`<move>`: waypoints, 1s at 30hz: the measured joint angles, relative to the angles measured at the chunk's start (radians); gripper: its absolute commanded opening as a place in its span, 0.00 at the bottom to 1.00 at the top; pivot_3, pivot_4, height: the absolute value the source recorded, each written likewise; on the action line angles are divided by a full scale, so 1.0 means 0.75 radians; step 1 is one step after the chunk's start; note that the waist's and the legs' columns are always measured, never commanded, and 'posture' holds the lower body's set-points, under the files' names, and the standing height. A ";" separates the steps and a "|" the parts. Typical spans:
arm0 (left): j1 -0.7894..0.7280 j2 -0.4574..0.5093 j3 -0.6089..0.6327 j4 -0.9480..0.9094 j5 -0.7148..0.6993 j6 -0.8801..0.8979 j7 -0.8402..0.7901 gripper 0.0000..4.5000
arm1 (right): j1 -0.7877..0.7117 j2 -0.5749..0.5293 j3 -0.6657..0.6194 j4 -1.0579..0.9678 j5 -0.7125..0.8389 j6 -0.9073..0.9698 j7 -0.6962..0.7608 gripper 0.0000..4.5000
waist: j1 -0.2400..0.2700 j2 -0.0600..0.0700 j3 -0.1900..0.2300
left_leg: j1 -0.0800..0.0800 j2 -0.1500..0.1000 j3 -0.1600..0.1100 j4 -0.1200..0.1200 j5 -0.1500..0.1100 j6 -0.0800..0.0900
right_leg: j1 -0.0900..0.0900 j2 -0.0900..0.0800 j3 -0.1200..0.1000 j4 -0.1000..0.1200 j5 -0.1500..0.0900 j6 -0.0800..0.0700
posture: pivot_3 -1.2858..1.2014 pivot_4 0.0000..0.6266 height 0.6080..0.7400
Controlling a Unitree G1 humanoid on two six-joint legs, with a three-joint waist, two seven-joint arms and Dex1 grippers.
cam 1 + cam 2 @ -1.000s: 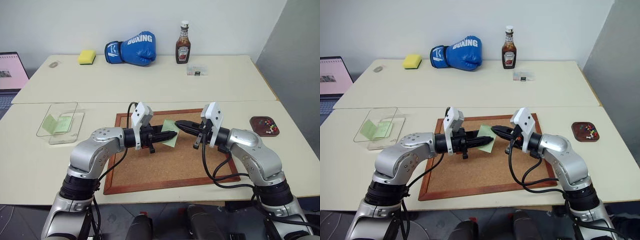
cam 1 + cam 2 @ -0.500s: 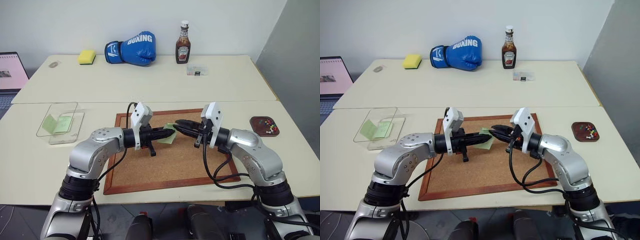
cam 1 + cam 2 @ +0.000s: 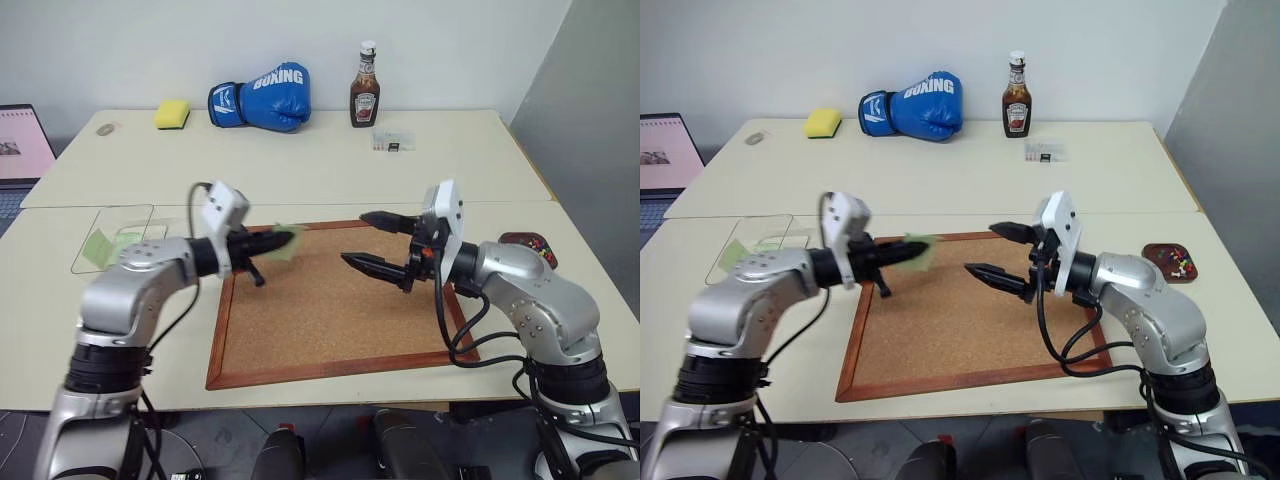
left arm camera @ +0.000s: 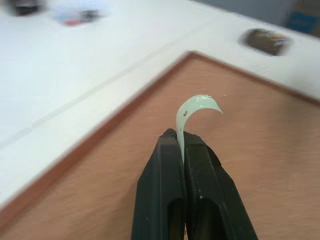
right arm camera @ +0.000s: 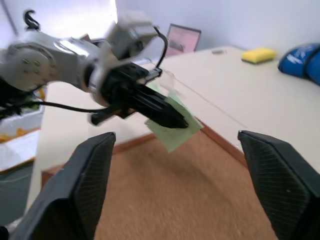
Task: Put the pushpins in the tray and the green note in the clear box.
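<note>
Between the left pincer's [image 4: 181,145] pressed-together fingertips, the green note [image 4: 196,106] curls outward.

You've got the wood-framed corkboard [image 3: 340,300] centre near, clear plastic box [image 3: 108,238] left, dark brown tray [image 3: 536,243] right, blue boxing glove [image 3: 262,97] far behind.

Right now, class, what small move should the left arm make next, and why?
Probably carry on toward the robot's left. The left gripper is shut on the green note above the corkboard; the clear box lies further left, and the right gripper stands open, clear of the note.
</note>
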 measured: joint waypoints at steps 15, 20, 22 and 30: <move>-0.033 0.101 0.271 0.423 0.351 -0.252 0.604 0.09 | -0.169 0.104 -0.066 -0.047 0.303 0.183 -0.198 1.00 | 0.015 0.000 0.000 | -0.003 0.000 -0.001 -0.001 0.000 0.000 | -0.001 -0.002 -0.002 -0.002 0.000 0.000 | 0.52 0.24 1.00; -0.016 0.094 0.274 0.513 0.384 -0.277 0.681 0.30 | -0.169 0.088 -0.062 -0.045 0.300 0.177 -0.198 1.00 | 0.011 0.000 0.000 | -0.003 0.000 -0.001 -0.001 0.000 0.000 | -0.001 -0.002 -0.002 -0.001 0.000 0.000 | 0.52 0.24 1.00; -0.016 0.092 0.273 0.551 0.389 -0.289 0.687 0.41 | -0.169 0.086 -0.062 -0.045 0.299 0.173 -0.199 1.00 | 0.009 0.000 0.000 | -0.003 0.000 -0.001 -0.001 0.000 0.000 | -0.001 -0.002 -0.002 -0.001 0.000 0.000 | 0.52 0.24 1.00; -0.025 0.093 0.271 0.625 0.392 -0.340 0.690 0.76 | -0.140 0.065 -0.062 -0.045 0.296 0.168 -0.225 1.00 | 0.009 -0.001 0.000 | -0.003 0.000 -0.001 -0.001 0.000 0.000 | -0.001 -0.002 -0.002 -0.001 0.000 0.000 | 0.52 0.24 1.00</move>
